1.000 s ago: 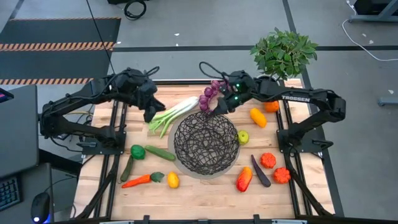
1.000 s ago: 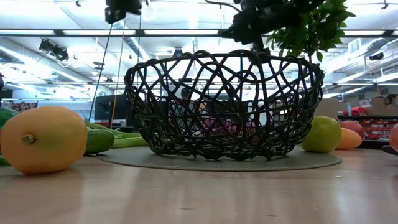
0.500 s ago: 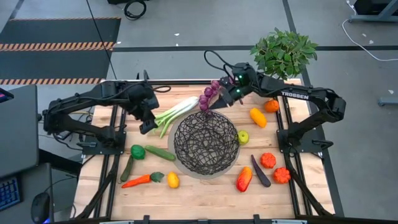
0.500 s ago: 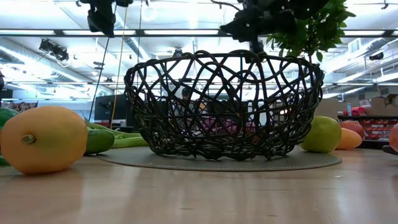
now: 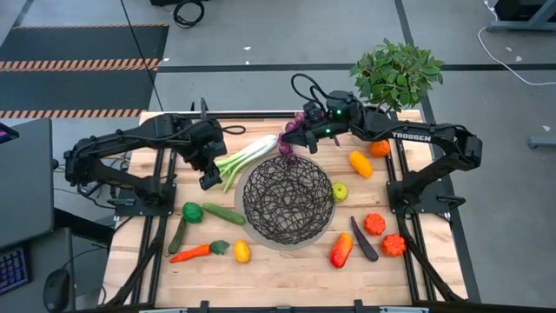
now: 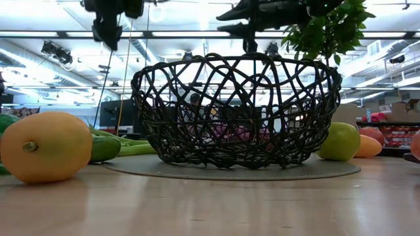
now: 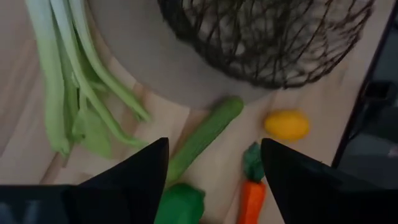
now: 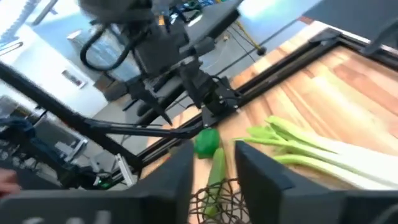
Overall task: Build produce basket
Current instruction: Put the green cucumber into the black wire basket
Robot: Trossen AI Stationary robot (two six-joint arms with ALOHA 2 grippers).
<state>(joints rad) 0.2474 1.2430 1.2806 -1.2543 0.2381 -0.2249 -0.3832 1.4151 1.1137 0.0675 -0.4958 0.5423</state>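
Well, from the high view the job is barely begun: the basket [image 5: 287,202] sits mid-bench with nothing clearly resting in it. The purple grapes [image 5: 289,137] sit right at its far rim, and I cannot tell whether they are inside or just beyond it. The leek [image 5: 248,156] lies just far-left of the basket. Left of the basket are the green pepper [image 5: 192,211], cucumber [image 5: 223,214], carrot [image 5: 195,252] and lemon [image 5: 241,251]. The aubergine [image 5: 363,239] and the other peppers are loose on the right. So, by my reckoning, nearly all the produce is left to load.

The left gripper [image 5: 207,176] hovers over the leek's green end; the right gripper [image 5: 298,146] is by the grapes at the far rim.

At the low view, both grippers hang above the rim. A purple patch [image 6: 236,134] shows through the mesh, but its depth I cannot judge.

Through the left wrist view, my fingers [image 7: 134,180] stand wide apart and hold nothing; the cucumber and leek lie below on the bench.

Through the right wrist view, the fingers [image 8: 258,180] are parted only narrowly, with nothing between them that I can see.
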